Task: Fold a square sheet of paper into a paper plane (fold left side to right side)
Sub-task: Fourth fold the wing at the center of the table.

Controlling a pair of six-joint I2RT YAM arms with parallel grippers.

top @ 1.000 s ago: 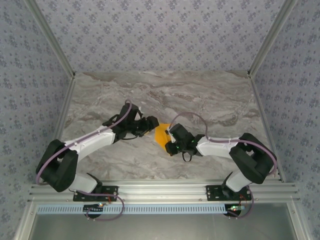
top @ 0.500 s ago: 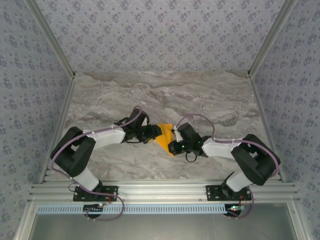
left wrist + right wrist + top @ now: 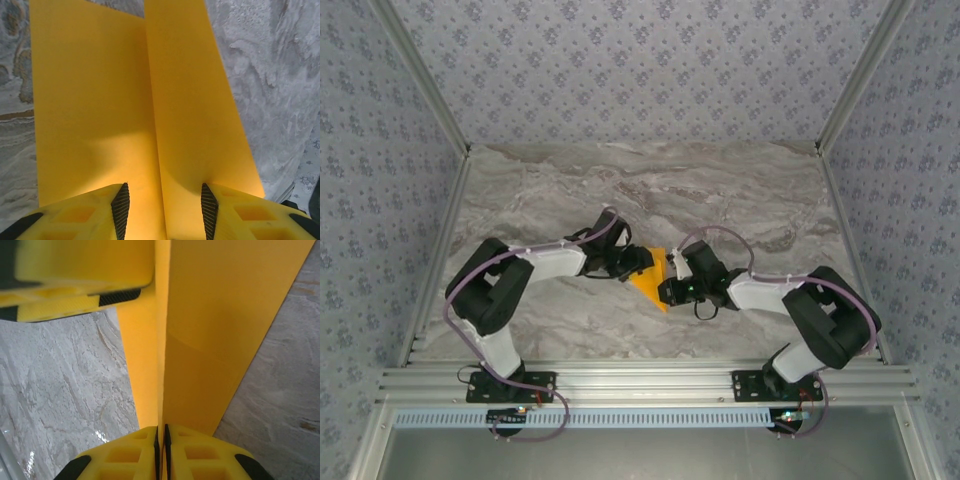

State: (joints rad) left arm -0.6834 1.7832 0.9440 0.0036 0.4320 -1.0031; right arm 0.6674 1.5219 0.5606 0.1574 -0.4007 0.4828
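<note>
The square sheet of paper [image 3: 651,277] is orange-yellow and stands creased above the marble table's middle, between both grippers. In the right wrist view my right gripper [image 3: 161,428] is shut on the paper [image 3: 220,325], pinching its folded layers edge-on. My left gripper [image 3: 638,262] comes in from the left. In the left wrist view the paper [image 3: 95,100] shows a long centre crease running between my left gripper's [image 3: 164,194] jaws, which stand apart on either side of it; its black pads [image 3: 120,201] do not press the sheet. The left fingers [image 3: 75,295] also appear at the upper left of the right wrist view.
Grey-veined marble table [image 3: 740,200] stretches behind and beside the arms. Aluminium frame rails [image 3: 650,380] run along the near edge, with slanted posts [image 3: 425,100] at the sides and patterned walls beyond.
My left arm has swung right to the paper, and its jaws have narrowed around the crease. The right gripper has stayed nearly in place while keeping its hold.
</note>
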